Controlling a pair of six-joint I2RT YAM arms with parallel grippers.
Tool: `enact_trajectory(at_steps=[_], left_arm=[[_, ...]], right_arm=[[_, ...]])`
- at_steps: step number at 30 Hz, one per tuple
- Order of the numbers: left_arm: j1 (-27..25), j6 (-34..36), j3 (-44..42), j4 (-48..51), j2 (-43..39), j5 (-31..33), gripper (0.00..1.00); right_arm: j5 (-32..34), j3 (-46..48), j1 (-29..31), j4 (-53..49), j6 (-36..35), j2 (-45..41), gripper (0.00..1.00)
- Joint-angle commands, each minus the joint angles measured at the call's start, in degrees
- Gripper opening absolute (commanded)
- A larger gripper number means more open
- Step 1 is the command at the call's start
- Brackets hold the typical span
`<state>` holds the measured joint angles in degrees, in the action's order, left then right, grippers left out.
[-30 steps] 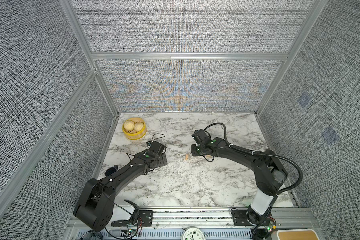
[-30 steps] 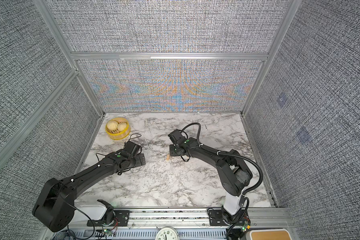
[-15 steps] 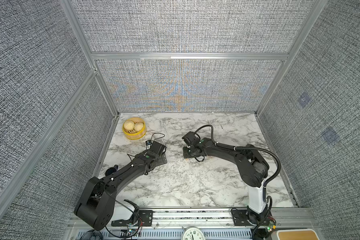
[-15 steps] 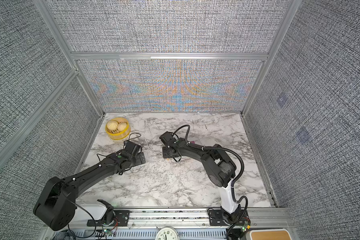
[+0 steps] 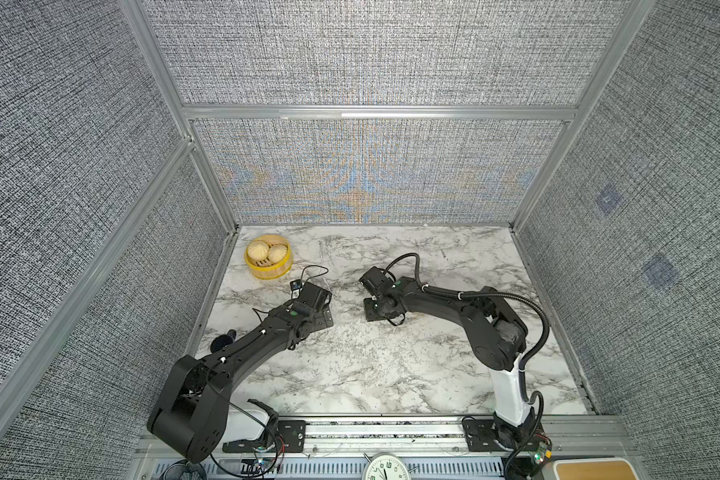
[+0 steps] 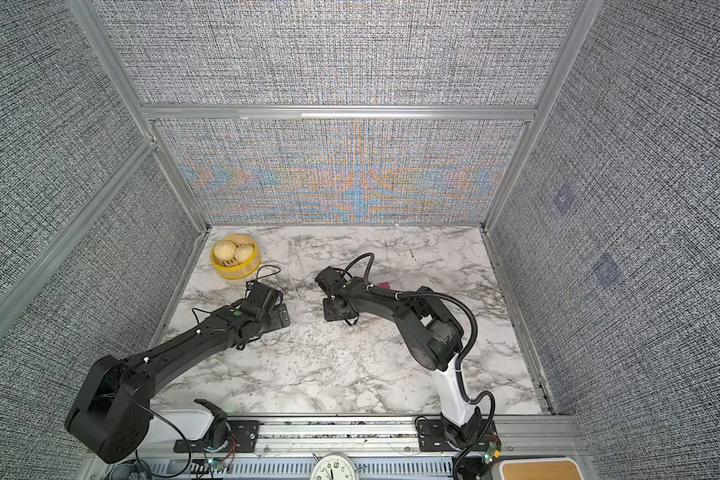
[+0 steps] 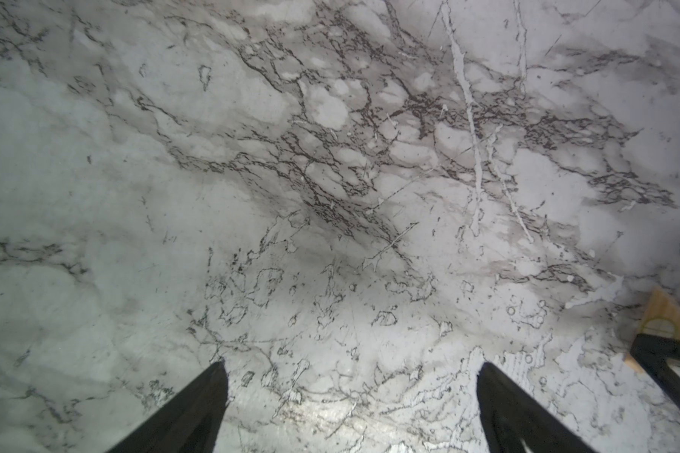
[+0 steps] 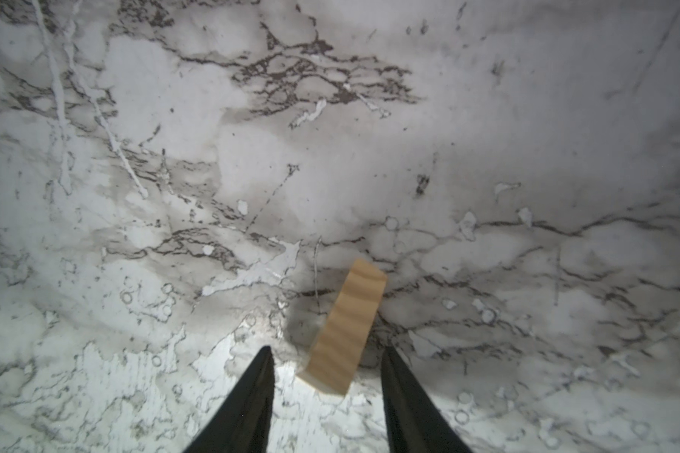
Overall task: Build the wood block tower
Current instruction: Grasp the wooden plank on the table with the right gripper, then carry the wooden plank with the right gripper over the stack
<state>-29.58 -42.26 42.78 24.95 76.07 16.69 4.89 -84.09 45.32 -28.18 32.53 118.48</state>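
Observation:
A tan wood block (image 8: 346, 329), a short bar, lies aslant on the marble between the fingers of my right gripper (image 8: 326, 351), which is open with a gap on each side of it. In the left wrist view a tan block (image 7: 662, 313) shows at the edge, behind a black finger (image 7: 668, 361) of the right gripper. My left gripper (image 7: 352, 364) is wide open over bare marble. In both top views the two grippers (image 5: 314, 309) (image 5: 375, 309) hang low, close together. A magenta block (image 6: 383, 285) peeks out behind the right arm. The tower is out of view.
A yellow bamboo steamer (image 5: 268, 262) with two buns stands at the back left corner. A dark mug (image 5: 224, 341) sits by the left wall beside the left arm. The marble table (image 5: 371, 374) is walled in by grey panels on three sides.
The right arm has swung left across the table, and its gripper now covers the small tan block that lay just left of it. The left arm has not moved.

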Motion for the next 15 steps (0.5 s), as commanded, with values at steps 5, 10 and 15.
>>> enact_trajectory(at_steps=[5, 10, 15], left_arm=[[0.1, -0.3, -0.1, -0.7, -0.5, 0.2, 1.0], [0.2, -0.3, 0.4, -0.2, -0.2, 0.1, 1.0], [0.1, -0.3, 0.6, 0.2, -0.4, 0.1, 1.0]], right_arm=[[2.7, -1.4, 0.0, -4.2, -2.3, 0.4, 0.4], [3.4, -1.5, -0.2, -5.2, -2.9, 0.8, 0.37], [3.4, -1.4, -0.4, -5.4, -3.1, 0.4, 0.36]])
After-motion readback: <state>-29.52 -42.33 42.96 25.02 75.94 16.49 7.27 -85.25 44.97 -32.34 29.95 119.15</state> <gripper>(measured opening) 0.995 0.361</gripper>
